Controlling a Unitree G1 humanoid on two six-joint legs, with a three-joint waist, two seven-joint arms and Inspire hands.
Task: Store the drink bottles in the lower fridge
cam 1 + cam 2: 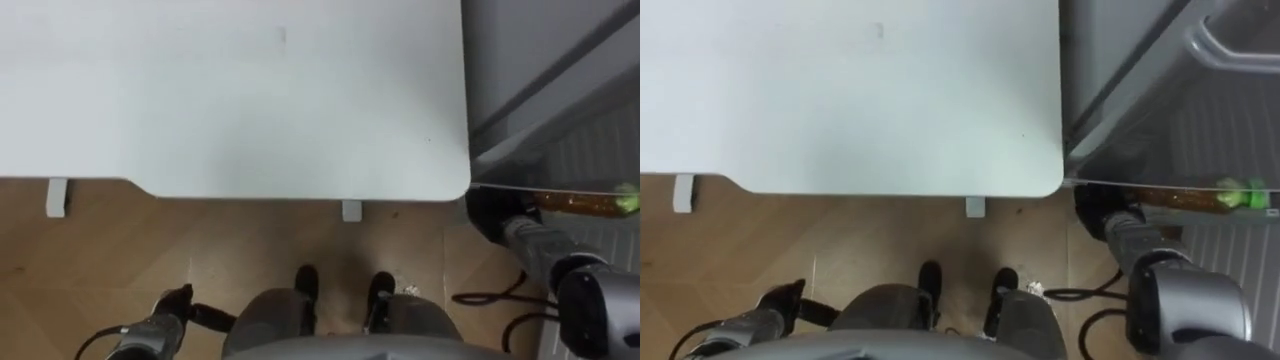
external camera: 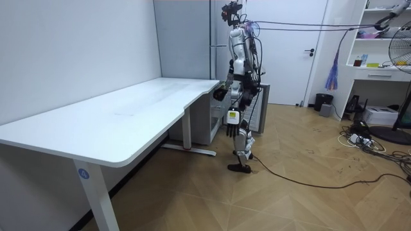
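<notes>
1 amber green-capped bottle (image 1: pixel 1185 197) lies right of the white desk (image 1: pixel 840 100), inside the fridge (image 1: pixel 1120 60). Right hand (image 1: pixel 1098 212) at its base, grip cannot tell. Left hand (image 1: pixel 780 297) relaxed, empty. Placing looks nearly done.

1. The two eye views are looking steeply down from the robot's head, close above the white table (image 1: pixel 250 100) and the wooden floor (image 1: pixel 100 250).
2. Both are facing the same way; the right eye view is sitting slightly rightward and taking in more of the low fridge (image 1: pixel 1210 140).
3. The room view is standing well off, looking along the table toward the robot's left side.
4. All three are sharing one area: the table's far corner, the floor and the low fridge.
</notes>
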